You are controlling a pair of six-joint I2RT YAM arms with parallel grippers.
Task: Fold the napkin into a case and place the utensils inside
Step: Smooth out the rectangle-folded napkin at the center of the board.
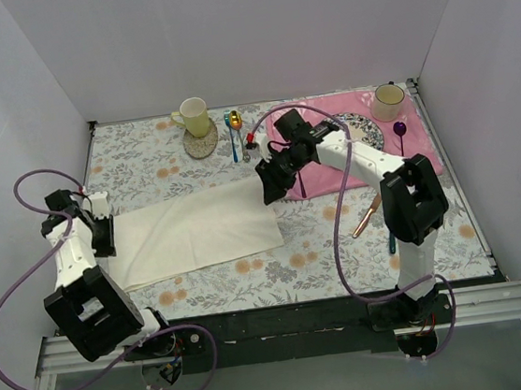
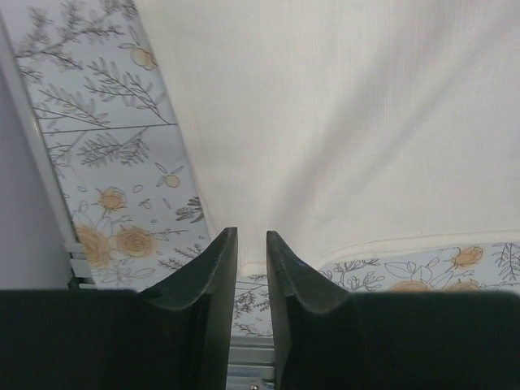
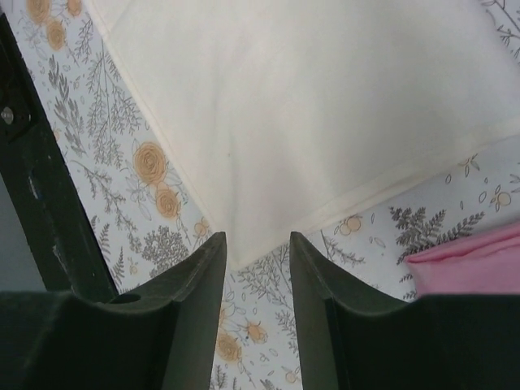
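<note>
Left pincer (image 2: 252, 237) stands slightly apart and empty at the left short edge of the napkin (image 1: 194, 229). Right pincer (image 3: 257, 240), wider apart and also empty, sits at its lower-right corner. It lies centre-left on the worktop (image 1: 343, 261), long axis left-right between us.

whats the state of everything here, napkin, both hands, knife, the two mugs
napkin: lying flat, in neither hand
left hand: open a little, empty, over a napkin corner
right hand: open, empty, over another napkin corner
knife: lying loose, outside the napkin
yellow mug: upright on a coaster
white mug: upright
</note>
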